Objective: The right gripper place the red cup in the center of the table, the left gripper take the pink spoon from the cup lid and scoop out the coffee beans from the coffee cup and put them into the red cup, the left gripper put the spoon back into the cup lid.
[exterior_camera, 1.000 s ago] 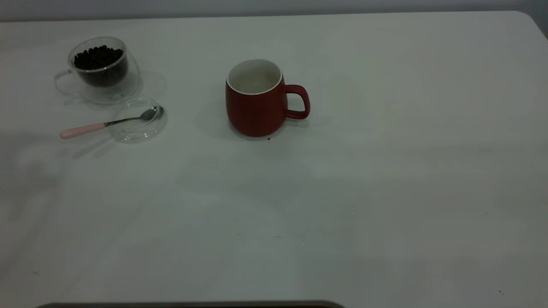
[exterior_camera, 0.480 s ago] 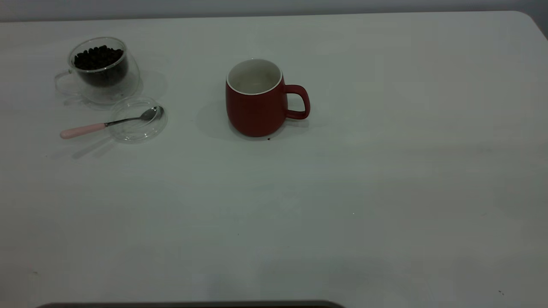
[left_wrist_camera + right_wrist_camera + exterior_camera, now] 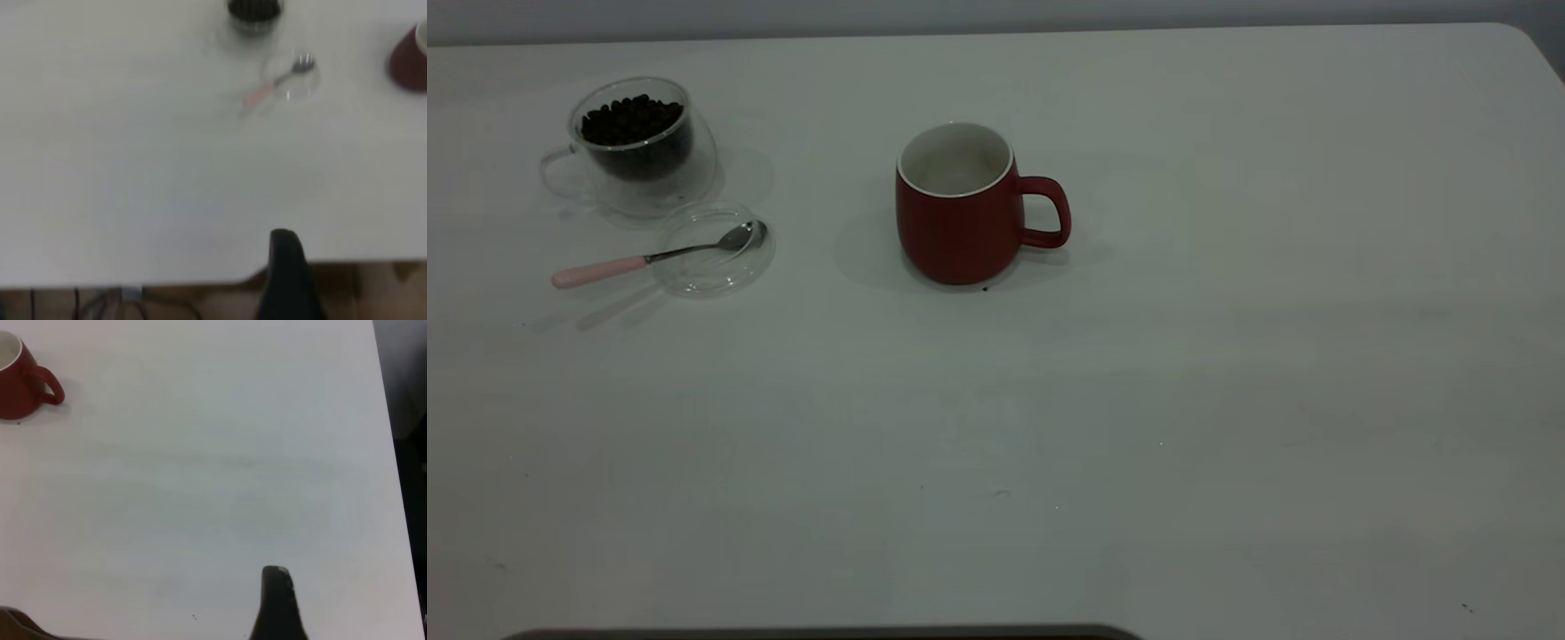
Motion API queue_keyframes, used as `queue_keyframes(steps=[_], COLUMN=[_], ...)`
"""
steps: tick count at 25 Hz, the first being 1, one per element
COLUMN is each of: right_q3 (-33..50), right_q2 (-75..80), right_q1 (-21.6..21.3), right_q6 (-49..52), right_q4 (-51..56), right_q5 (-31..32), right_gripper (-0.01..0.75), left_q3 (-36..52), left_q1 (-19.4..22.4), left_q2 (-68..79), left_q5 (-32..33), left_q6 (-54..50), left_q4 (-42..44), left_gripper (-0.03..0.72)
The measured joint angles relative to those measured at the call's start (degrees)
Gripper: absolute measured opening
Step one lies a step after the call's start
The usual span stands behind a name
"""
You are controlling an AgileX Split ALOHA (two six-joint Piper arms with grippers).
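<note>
The left pincer (image 3: 288, 267) is back at the near edge of the worktop (image 3: 1227, 400), only one dark fingertip showing; whether it is released or clenched cannot be told. The right pincer (image 3: 277, 600) is likewise high over the near worktop, its state unclear. Well beyond the left pincer lies the spoon (image 3: 649, 258), bowl resting in the lid (image 3: 716, 276), handle jutting out above the worktop. Just behind stands the glass cup (image 3: 640, 147) holding beans (image 3: 631, 120). The red cup (image 3: 960, 209) stands upright mid-worktop, handle toward the right arm's side, far from the right pincer.

both end effectors hang high and apart: left end effector (image 3: 288, 273) moving, right end effector (image 3: 277, 603) idle.
</note>
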Motion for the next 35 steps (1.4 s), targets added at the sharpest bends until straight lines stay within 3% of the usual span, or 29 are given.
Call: queue_keyframes(steps=[8,16,35], right_q3=[0.00,0.00,0.00], right_q2=[0.00,0.00,0.00], right_q1=[0.00,0.00,0.00], right_q6=[0.00,0.00,0.00], right_q4=[0.00,0.00,0.00], right_q5=[0.00,0.00,0.00], right_gripper=[0.591,0.591,0.591], left_q3=[14.57,15.10,15.36], left_q1=[0.00,0.00,0.00], left_q2=[-9.50,-20.29,-22.82], left_q5=[-2.13,-2.37,-2.01], left_q6=[0.92,1.11,1.11], left_q4=[-1.76,0.52,0.52], left_gripper=[0.575,0.575,0.575])
